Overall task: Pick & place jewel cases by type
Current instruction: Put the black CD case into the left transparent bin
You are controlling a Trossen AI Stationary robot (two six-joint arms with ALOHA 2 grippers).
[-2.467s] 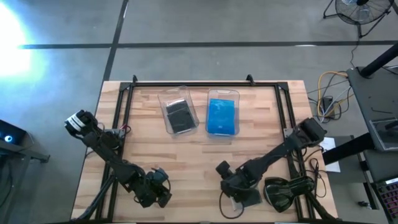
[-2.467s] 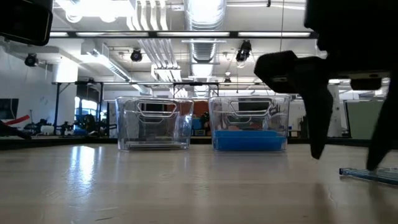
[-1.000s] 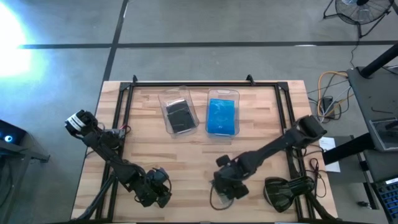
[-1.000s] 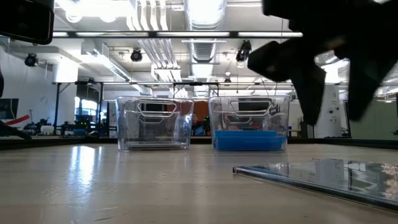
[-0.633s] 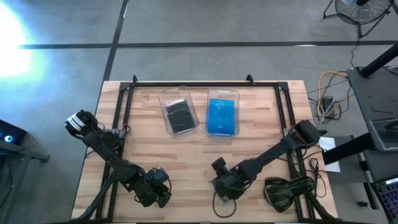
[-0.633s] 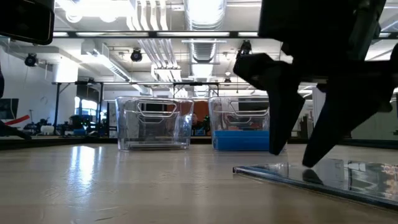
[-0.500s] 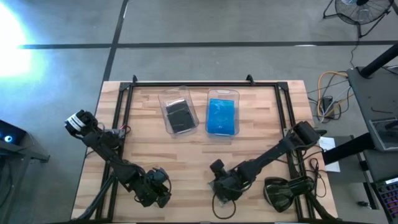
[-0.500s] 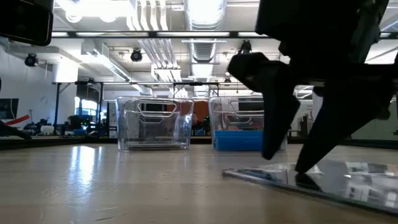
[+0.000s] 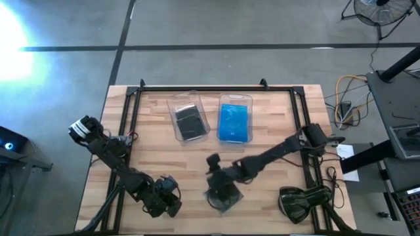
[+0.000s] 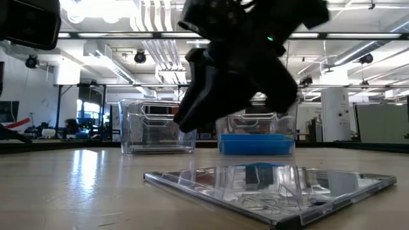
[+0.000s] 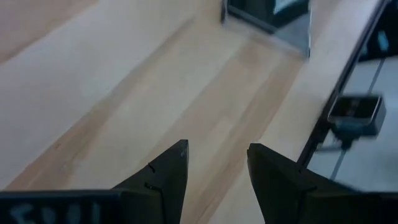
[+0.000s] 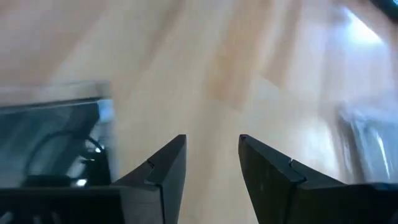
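Observation:
One thin, flat, glossy grey jewel case lies flat on the wood near the table's near edge. My right gripper hangs open just above its far left side. In the right wrist view the case lies beside the open fingers, apart from them. My left gripper waits open at the near left, with the case a short way to its right. Dark cases lie in the left clear bin and blue ones in the right bin.
The two clear bins stand side by side at the table's far middle. A bulky black curved device sits at the near right corner. Black rails frame the table's left, far and right sides. Bare wood lies between the bins and the case.
My right gripper came down onto the case near the table's near edge and swept toward the table's left. The case slid left along the wood with it. The gripper now stands raised off the case, a little farther left and toward the far edge.

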